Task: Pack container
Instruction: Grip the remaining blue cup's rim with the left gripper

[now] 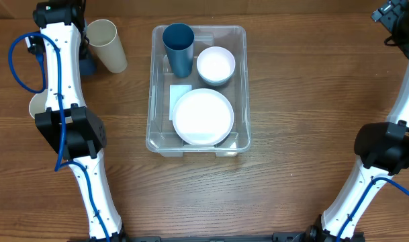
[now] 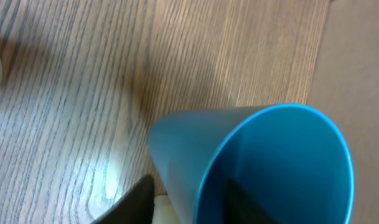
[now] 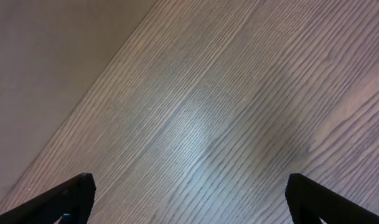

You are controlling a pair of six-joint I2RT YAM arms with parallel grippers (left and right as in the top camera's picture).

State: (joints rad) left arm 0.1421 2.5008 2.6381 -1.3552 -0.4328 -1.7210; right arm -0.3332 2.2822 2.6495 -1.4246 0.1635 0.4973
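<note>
The clear container (image 1: 152, 101) stands mid-table and holds a dark blue cup (image 1: 179, 46), a white bowl (image 1: 215, 64) and a white plate (image 1: 203, 116) over its white label (image 1: 179, 93). My left gripper (image 1: 85, 54) is at the far left of the table. In the left wrist view it (image 2: 189, 190) is closing on the wall of a light blue cup (image 2: 264, 162), one finger inside and one outside. That cup shows only partly in the overhead view (image 1: 88, 66). My right gripper (image 3: 189, 199) is open and empty over bare wood at the far right (image 1: 392, 20).
A cream cup (image 1: 107, 44) stands upright just right of the left gripper. Another cream item (image 1: 36, 105) sits partly hidden behind the left arm. The table's far edge shows in both wrist views.
</note>
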